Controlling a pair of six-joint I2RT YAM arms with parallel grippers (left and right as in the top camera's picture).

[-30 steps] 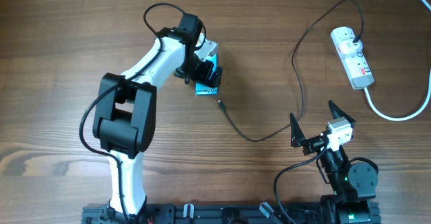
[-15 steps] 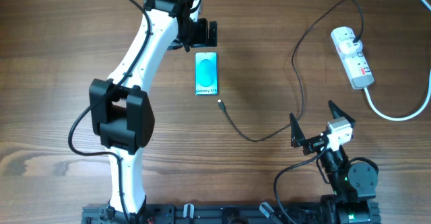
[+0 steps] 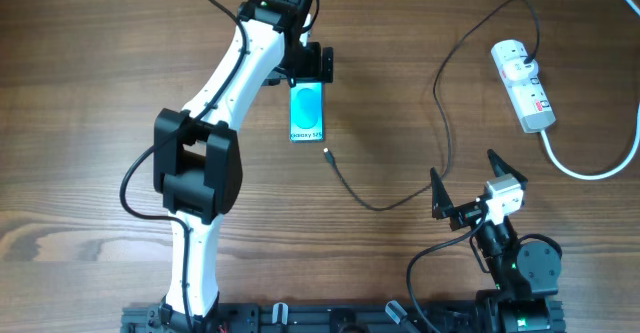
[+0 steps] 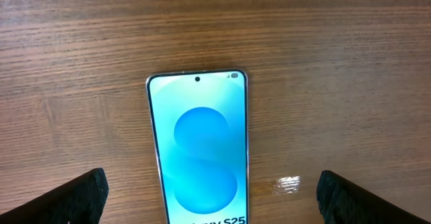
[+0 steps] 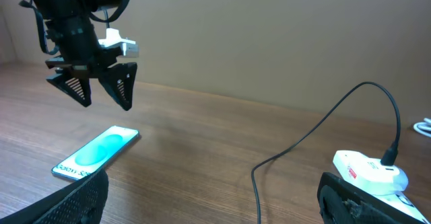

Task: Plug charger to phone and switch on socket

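Teal-screened rectangular smartphone lies flat, lower edge cut off in the left wrist view — left gripper spread above its top end; right gripper spread, empty; tiny tip of the thin black charger cable just beside

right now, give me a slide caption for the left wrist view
Open left pincer hovering over the lit phone, which lies flat on the wooden table.

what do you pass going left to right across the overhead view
left arm's black elbow → phone → charger's plug tip → right gripper → socket
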